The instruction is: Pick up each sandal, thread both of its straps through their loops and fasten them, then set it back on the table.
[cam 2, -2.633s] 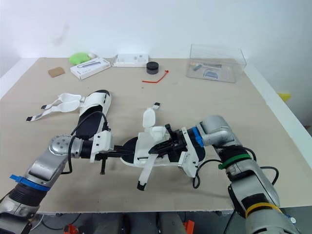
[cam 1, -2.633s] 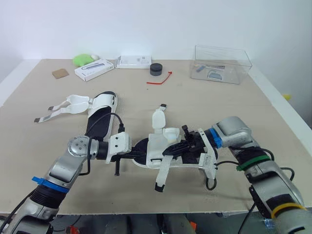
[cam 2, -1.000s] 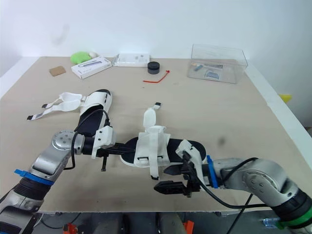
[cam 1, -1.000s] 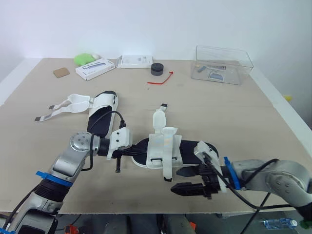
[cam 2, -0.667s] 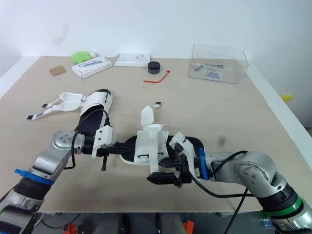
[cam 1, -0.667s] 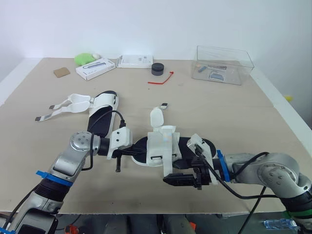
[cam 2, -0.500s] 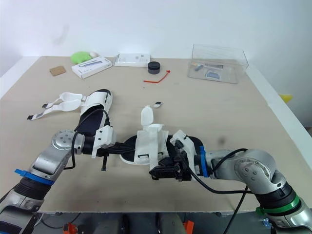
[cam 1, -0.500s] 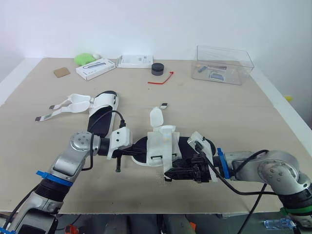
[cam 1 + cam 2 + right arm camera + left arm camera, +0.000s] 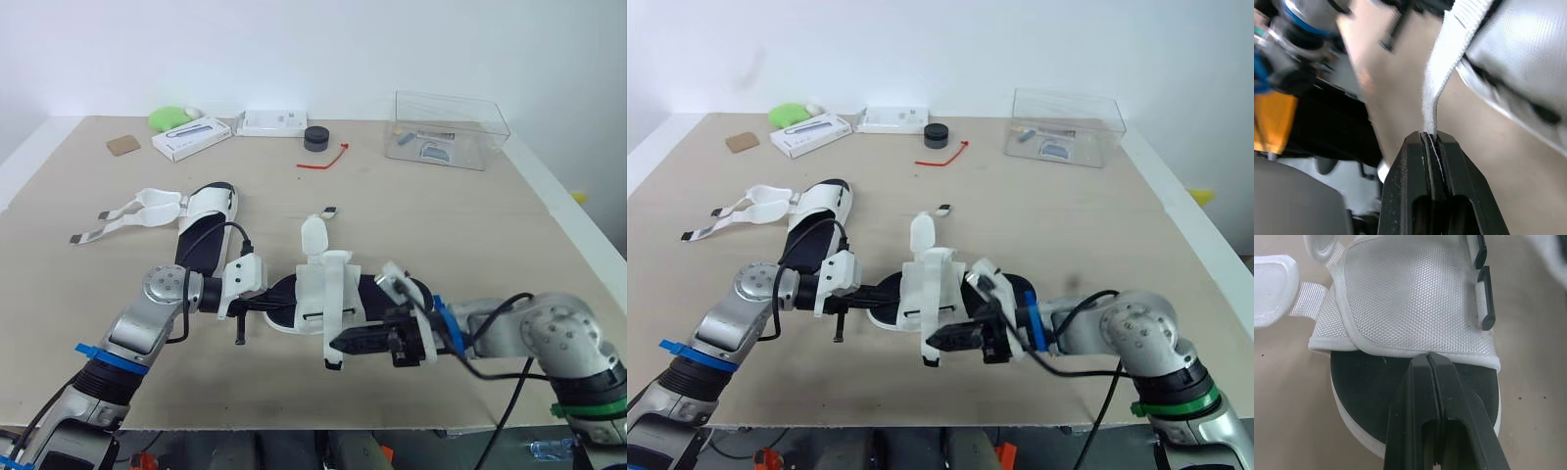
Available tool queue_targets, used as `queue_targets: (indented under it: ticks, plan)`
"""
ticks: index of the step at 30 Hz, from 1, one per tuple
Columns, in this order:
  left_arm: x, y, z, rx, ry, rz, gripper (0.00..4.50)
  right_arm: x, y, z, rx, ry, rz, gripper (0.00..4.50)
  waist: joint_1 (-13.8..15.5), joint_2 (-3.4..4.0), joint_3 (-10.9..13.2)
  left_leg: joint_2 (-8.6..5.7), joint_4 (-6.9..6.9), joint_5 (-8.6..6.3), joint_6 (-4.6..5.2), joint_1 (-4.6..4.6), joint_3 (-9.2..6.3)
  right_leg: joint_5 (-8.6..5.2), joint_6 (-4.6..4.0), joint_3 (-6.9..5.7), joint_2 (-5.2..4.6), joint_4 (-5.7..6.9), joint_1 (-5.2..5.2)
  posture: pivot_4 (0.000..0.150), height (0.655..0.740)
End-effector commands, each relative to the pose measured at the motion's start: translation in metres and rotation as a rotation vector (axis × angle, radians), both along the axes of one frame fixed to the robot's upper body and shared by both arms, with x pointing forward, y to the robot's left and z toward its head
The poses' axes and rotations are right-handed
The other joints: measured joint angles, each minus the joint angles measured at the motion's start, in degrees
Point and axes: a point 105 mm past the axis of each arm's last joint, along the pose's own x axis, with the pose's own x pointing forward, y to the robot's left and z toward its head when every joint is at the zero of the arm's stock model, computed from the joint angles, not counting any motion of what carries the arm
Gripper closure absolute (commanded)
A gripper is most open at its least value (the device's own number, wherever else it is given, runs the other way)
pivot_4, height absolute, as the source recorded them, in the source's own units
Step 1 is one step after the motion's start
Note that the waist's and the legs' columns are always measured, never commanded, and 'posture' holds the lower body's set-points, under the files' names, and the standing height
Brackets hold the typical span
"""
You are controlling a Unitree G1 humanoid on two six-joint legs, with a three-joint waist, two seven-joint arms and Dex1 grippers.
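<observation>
Near the table's (image 9: 441, 225) front edge, midway along it: 1 strap end pinched for threading.
The right gripper (image 9: 338, 345) pinches the sandal's (image 9: 328, 289) loose strap (image 9: 1449, 58). The left gripper (image 9: 1427, 357), fingers pressed together, rests on its footbed. Best to draw the strap taut and untwisted toward its loop while the sole is held steady.

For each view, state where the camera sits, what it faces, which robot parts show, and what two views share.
Left eye: on the head, facing forward and down at the table; left gripper at the near sandal, right gripper on its strap.
Right eye: beside it, same scene and grippers.
Left wrist: along its shut fingers onto the sandal's insole.
Right wrist: along its fingers, shut on the strap.
Shared: all four show that sandal.
</observation>
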Motion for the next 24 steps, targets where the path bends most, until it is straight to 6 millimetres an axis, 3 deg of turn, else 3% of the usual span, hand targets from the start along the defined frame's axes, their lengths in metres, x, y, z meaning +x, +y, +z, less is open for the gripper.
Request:
queue_targets:
  ticks: [1, 5, 9, 24]
  plan:
    - [0.001, 0.001, 0.008, -0.007, -0.035, -0.005, 4.50, 0.023, -0.008, 0.044, 0.098, -0.073, -0.046, 4.49, -0.02, 0.00, 0.00, 0.00, 0.00, 0.00, 0.00, 0.01, 0.01, 0.02, -0.01, 0.00, 0.01, 0.00, 0.00, 0.150, 0.7400]
    - [0.000, 0.000, 0.007, -0.007, -0.034, -0.006, 4.50, 0.045, -0.014, 0.055, 0.084, -0.065, -0.090, 4.49, 0.09, 0.00, 0.00, 0.02, -0.02, 0.01, 0.02, 0.00, -0.03, 0.01, -0.07, -0.04, 0.03, 0.00, -0.01, 0.150, 0.7400]
    - [0.000, -0.001, 0.006, -0.006, -0.034, -0.008, 4.50, 0.058, -0.022, 0.040, -0.004, 0.005, -0.116, 4.49, 0.13, 0.01, 0.00, 0.01, -0.03, -0.11, 0.23, -0.09, -0.02, 0.03, -0.19, -0.03, -0.02, -0.04, -0.03, 0.150, 0.7400]
    - [-0.003, 0.000, 0.003, 0.003, -0.035, -0.009, 4.50, 0.051, -0.012, 0.031, -0.035, 0.182, -0.019, 4.49, 0.09, 0.02, 0.00, -0.04, 0.03, -0.17, 0.32, -0.47, -0.12, 0.10, -0.29, -0.17, -0.11, -0.09, -0.25, 0.150, 0.7400]
